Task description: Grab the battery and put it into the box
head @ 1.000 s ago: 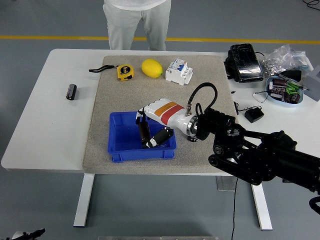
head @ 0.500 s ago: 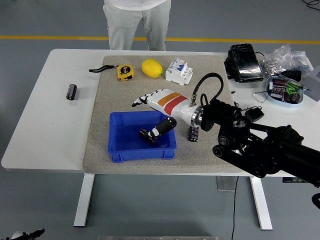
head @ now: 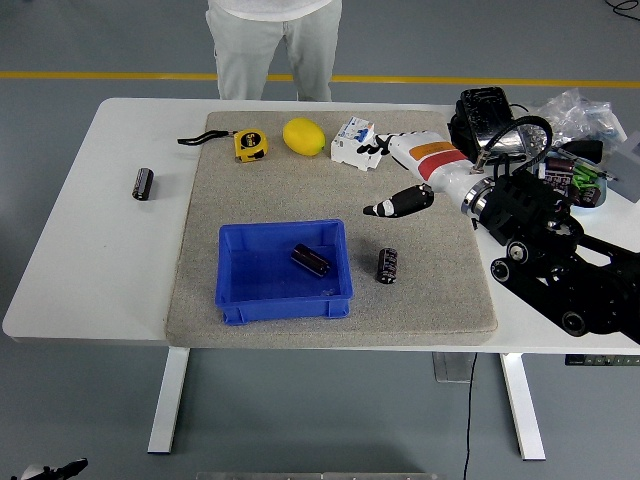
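Note:
A black battery point(head: 310, 259) lies inside the blue box point(head: 240, 305) on the grey mat. A second black battery point(head: 388, 265) lies on the mat just right of the box. A third battery point(head: 143, 184) lies on the white table at the far left. My right hand point(head: 385, 175) is open and empty, with its fingers spread. It hovers above the mat, up and right of the box, close to the white breaker. My left hand just shows at the bottom left corner.
A yellow tape measure point(head: 250, 143), a lemon point(head: 303, 136) and a white circuit breaker point(head: 354, 142) sit along the mat's far edge. A black pouch point(head: 488, 124), a bowl of parts point(head: 568, 180) and a plastic bag are at the right. A person point(head: 274, 45) stands at the far side.
My right hand let go of the battery in the box, then lifted out and drew back to the upper right. The battery now lies free in the box.

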`<state>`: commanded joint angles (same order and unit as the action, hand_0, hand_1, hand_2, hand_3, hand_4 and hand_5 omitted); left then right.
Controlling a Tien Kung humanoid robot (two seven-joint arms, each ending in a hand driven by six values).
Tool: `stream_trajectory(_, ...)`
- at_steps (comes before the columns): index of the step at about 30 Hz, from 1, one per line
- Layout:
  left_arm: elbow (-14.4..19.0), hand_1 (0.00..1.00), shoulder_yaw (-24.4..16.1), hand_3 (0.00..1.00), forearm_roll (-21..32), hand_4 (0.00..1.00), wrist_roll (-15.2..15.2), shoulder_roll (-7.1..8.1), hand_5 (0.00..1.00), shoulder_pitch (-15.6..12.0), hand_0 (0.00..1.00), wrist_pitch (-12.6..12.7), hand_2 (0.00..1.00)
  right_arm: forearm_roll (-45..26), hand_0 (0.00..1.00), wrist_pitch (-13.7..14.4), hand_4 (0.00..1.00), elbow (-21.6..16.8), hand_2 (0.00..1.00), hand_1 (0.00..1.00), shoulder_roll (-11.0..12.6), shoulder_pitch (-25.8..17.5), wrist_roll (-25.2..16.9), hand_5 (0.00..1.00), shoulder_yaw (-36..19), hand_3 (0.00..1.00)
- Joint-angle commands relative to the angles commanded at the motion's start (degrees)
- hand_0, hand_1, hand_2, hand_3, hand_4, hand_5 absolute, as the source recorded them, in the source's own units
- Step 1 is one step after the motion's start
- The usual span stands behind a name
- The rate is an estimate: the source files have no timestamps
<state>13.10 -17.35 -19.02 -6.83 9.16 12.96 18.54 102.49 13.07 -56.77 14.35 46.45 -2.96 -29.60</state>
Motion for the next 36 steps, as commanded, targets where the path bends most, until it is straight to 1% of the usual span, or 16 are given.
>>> stream_trajectory(7,0.1,0.638,0.3,0.610,0.2,0.627,0.1,-0.16,0.483,0.1,0.684,-0.2,0.706,0.9,0.637,-0.4,0.998,1.2,0.720,0.666,0.5,-2.9,-0.3,0.326,-0.2,0.762)
stream_trajectory(14,0.1,0.644,0.3,0.609,0.2,0.627,0.2,-0.30,0.482,0.0,0.683,-0.2,0.706,1.5,0.642,-0.6,0.998,1.7,0.721,0.666,0.0,-5.3,-0.6,0.331,-0.5,0.761)
stream_trajectory(21,0.1,0.646,0.3,0.609,0.1,0.627,0.2,-0.34,0.483,-0.1,0.683,-0.1,0.704,1.5,0.642,-0.7,0.998,2.2,0.713,0.664,-0.4,-6.9,-0.8,0.332,1.2,0.755)
stream_trajectory(25,0.2,0.646,0.2,0.608,-0.2,0.627,0.1,-0.44,0.483,0.0,0.684,-0.2,0.707,-0.4,0.639,-0.1,0.998,4.6,0.707,0.658,-1.5,-6.7,-1.4,0.332,2.9,0.746)
stream_trajectory(29,0.3,0.651,-0.1,0.608,-0.7,0.627,-0.1,-0.53,0.483,0.1,0.684,-0.3,0.707,-2.9,0.633,0.7,0.998,9.2,0.700,0.649,-3.5,-5.8,-2.1,0.334,3.7,0.738)
stream_trajectory(31,0.4,0.651,0.3,0.608,-0.4,0.627,0.0,-0.51,0.483,0.2,0.684,-0.3,0.707,-3.8,0.633,0.9,0.998,10.7,0.700,0.649,-4.2,-5.7,-2.3,0.334,3.7,0.738)
stream_trajectory(36,0.3,0.652,0.4,0.609,0.0,0.627,0.2,-0.54,0.484,-0.1,0.683,-0.3,0.705,-3.3,0.628,0.3,0.998,10.5,0.690,0.641,-4.3,-6.3,-2.2,0.333,3.8,0.736)
